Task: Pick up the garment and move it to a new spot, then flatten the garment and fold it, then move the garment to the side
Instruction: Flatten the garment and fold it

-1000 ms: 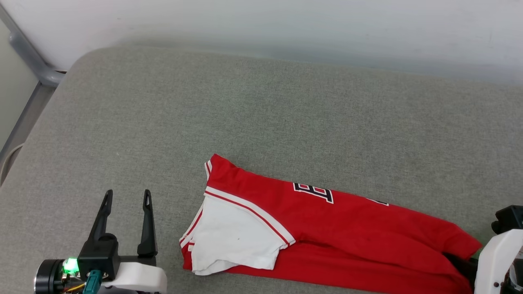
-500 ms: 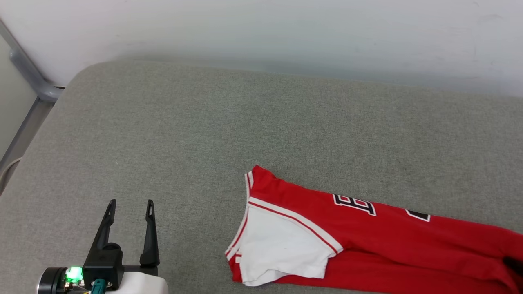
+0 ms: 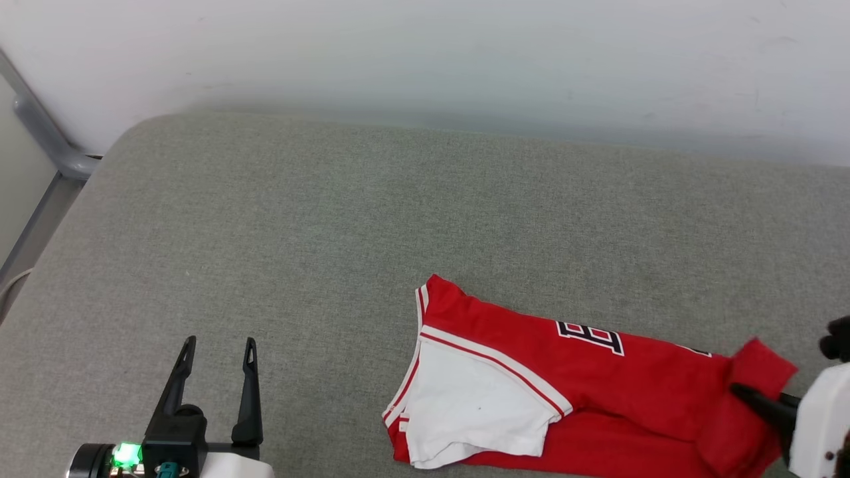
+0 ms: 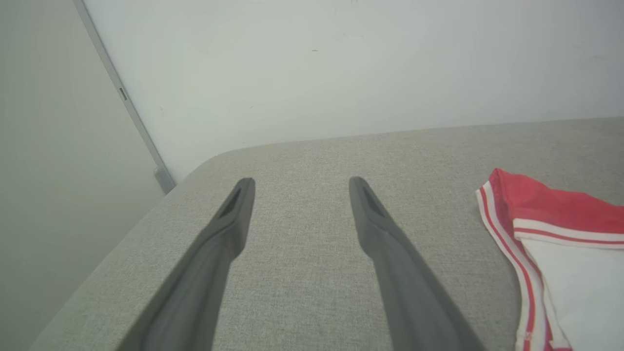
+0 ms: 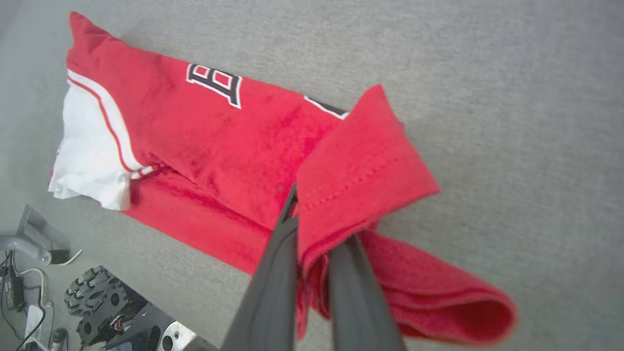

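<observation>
The garment, a red jersey with a white sleeve and black lettering, lies as a long folded strip on the grey cushion near the front right. My right gripper is shut on its right-hand hem end, which stands lifted and curls back over the strip. In the right wrist view the garment stretches away to the upper left, and the red hem wraps over my right gripper. My left gripper hovers open over bare cushion, well left of the sleeve. Its wrist view has the left gripper with the garment at the right edge.
A grey fabric cushion with a rounded far-left corner meets a pale wall behind. A grey metal bar runs down beside the left edge. The right wrist view shows the robot's wheeled base and cables on the floor beyond the front edge.
The head camera has shifted. My right gripper has dragged the garment to the right, away from my left gripper, and raised the hem end so that it folds back over the strip.
</observation>
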You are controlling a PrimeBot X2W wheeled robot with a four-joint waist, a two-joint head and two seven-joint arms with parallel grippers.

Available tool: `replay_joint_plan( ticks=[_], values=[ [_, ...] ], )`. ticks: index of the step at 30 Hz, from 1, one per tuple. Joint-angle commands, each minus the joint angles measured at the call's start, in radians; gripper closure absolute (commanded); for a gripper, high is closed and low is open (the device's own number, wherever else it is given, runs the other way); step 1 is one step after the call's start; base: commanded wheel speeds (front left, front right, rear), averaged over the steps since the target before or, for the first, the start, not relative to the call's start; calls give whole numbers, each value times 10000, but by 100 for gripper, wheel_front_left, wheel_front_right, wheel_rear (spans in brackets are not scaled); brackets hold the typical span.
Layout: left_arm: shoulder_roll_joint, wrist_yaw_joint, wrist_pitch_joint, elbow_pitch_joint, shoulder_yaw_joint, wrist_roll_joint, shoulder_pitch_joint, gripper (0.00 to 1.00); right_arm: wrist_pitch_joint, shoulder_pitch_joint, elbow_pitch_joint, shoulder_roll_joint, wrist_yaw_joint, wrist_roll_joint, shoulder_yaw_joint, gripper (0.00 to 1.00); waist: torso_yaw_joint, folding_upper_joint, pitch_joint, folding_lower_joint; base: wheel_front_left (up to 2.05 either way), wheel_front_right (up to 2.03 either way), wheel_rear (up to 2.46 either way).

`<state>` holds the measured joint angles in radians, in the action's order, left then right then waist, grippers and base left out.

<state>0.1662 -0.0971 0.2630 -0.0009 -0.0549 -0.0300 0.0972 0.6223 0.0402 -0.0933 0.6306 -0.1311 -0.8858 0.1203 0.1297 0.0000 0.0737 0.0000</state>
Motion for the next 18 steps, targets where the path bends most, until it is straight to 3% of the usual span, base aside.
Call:
replay_joint_plan(
  ticks=[1, 4, 9, 18],
  values=[
    [-36, 27, 20, 0, 35, 41, 15, 0, 60, 105, 233, -129, 9, 75, 126, 100, 14, 0, 13, 0, 0, 0, 0],
    [-88, 112, 20, -12, 37, 65, -158, 0, 383, 512, 1305, -431, 9, 465, 868, 100, 103, 0, 128, 0, 0, 0, 0],
    [-182, 178, 20, 28, -29, 93, -320, 0, 601, 1271, 1718, -749, 9, 858, 1843, 100, 250, 0, 328, 0, 0, 0, 0],
    [-340, 351, 20, 130, -122, 149, -768, 0, 317, 3770, 781, -1531, 9, 1394, 4451, 100, 586, 0, 874, 0, 0, 0, 0]
  ],
)
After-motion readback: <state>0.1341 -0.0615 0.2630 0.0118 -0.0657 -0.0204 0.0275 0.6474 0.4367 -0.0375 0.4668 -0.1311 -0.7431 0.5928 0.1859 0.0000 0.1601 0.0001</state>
